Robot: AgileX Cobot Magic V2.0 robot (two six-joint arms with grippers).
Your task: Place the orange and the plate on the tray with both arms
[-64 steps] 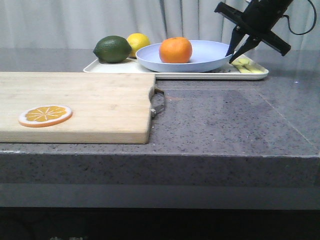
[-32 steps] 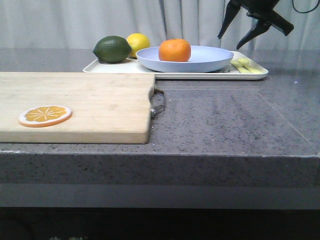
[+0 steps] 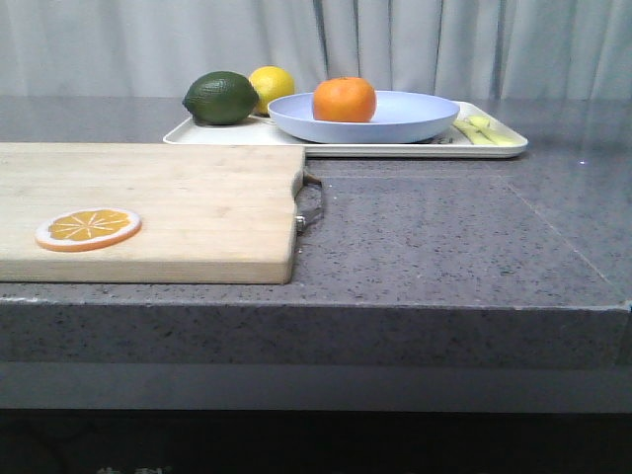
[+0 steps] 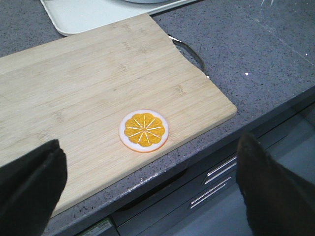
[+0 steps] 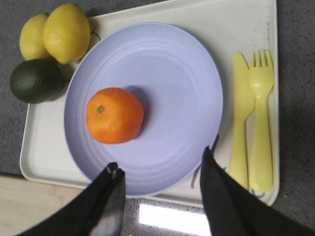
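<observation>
One orange (image 3: 344, 100), bright and dimpled, a bit squashed-looking, with a tiny green stem dot visible from the right wrist camera. It's sitting in the plate (image 3: 405, 120), toward one side of it rather than dead centre. The plate is a wide shallow pale lavender-blue thing with faint rings in it, way bigger than the fruit, and it rests on the tray (image 3: 395, 149), a cream-white rectangle with a low rim and rounded corners at the far side of the grey counter (image 3: 444, 237).

Right gripper (image 5: 162, 189) hangs above the tray looking down at a slant, dark fingers spread apart with nothing between them. The orange shows just off one fingertip, clear of both, and the plate's near edge runs between the two tips.

Left gripper (image 4: 147, 182) is also wide open and empty, hovering over the front edge of the wooden cutting board (image 3: 148, 207), well away from the tray. An orange slice (image 3: 89, 228) lies flat on the board between its fingers in that view.

Also on the tray: two lemons (image 5: 56, 32) and a dark green lime (image 3: 221, 97) bunched beside the plate, plus a yellow plastic knife (image 5: 239, 123) and fork (image 5: 261, 118) lying side by side on the other side.
</observation>
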